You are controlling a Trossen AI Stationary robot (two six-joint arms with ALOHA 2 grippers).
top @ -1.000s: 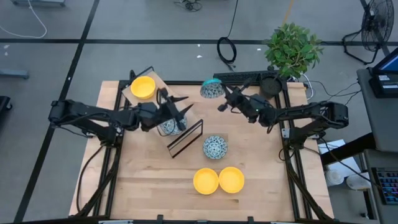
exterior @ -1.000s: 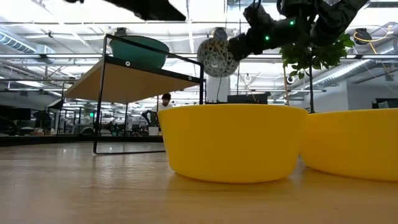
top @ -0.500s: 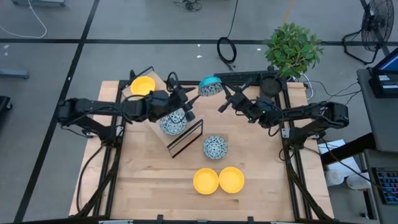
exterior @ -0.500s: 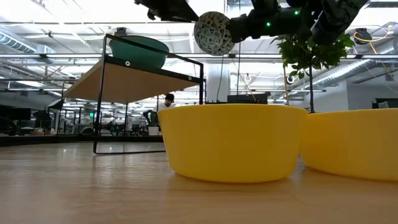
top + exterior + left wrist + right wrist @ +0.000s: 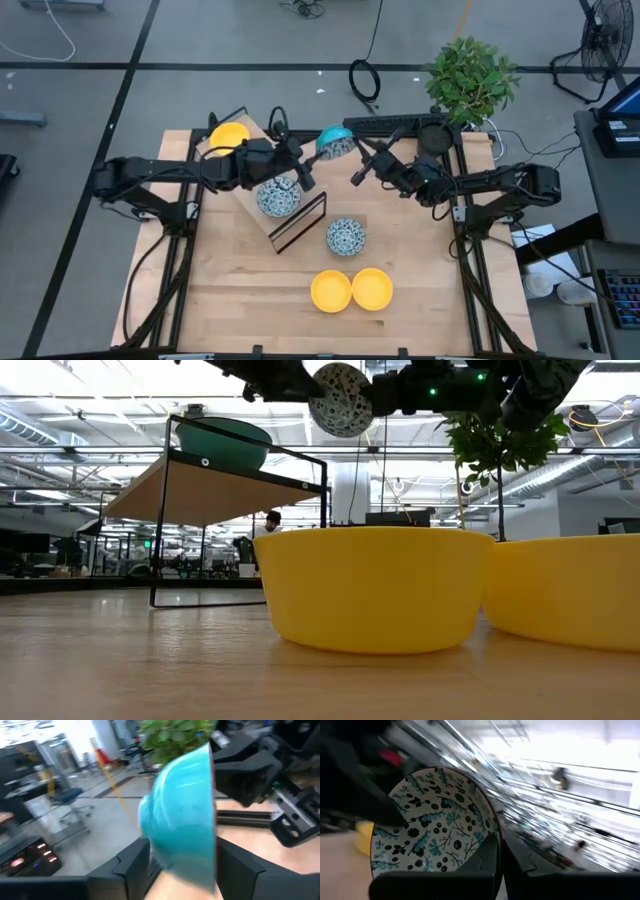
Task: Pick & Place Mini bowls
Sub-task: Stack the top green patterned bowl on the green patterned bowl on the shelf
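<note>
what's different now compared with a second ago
The right claw, gripping a patterned bowl by its rim, carried it toward the left arm. The left claw swung from over the rack to meet it. The table's other bowls stayed put.

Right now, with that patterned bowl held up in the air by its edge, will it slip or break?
Probably stiff: the patterned bowl keeps its round shape though the right gripper pinches only its rim. Its shiny outside may be slippery. The left gripper sits right beside it. Held high and tipped sideways, it would likely crack if dropped.
</note>
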